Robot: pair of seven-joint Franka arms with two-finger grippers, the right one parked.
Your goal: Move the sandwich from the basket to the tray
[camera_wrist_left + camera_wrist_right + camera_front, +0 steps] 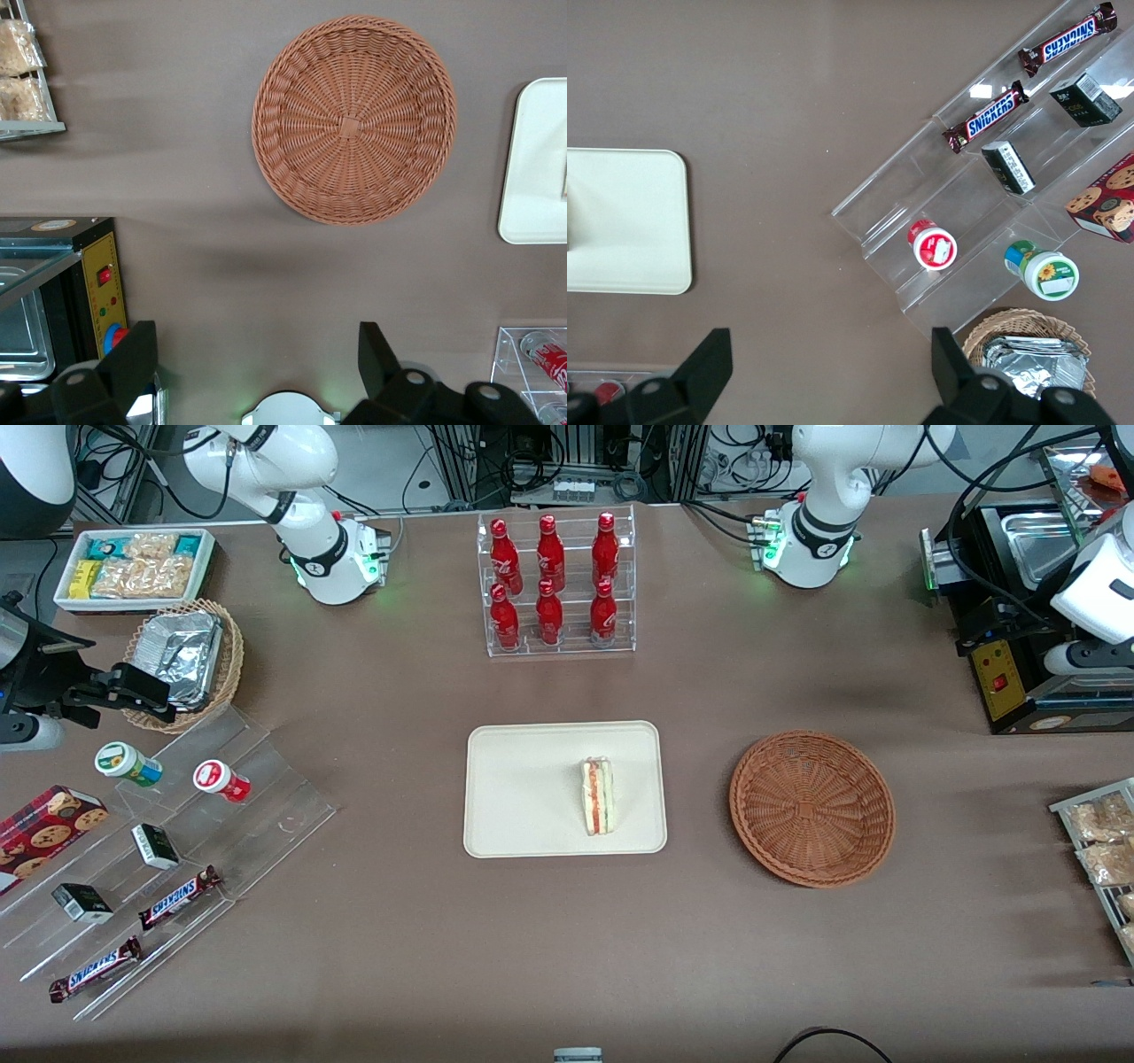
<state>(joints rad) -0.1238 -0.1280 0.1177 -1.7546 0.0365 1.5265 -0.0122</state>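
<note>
Front view showed us the sandwich [598,795] standing on its edge on the tray [523,797], in the part of the tray nearest the basket [811,808]. The filling layers faced up, pink-red and green between pale bread. We saw nothing inside the basket; it sat on the brown desk [567,939] just beside the tray, toward the working arm's end, the two not touching.

From the left wrist camera we looked straight down on the basket [354,119], with two rounded corners of the tray [532,168] at the picture's edge. The gripper [257,359] hung high above bare desk, away from both basket and tray, and its jaws stood wide apart with nothing between them. We could make out a black machine with a yellow panel [104,283] close by.

Farther from the front camera than the tray stood a clear rack of red bottles [555,584].
</note>
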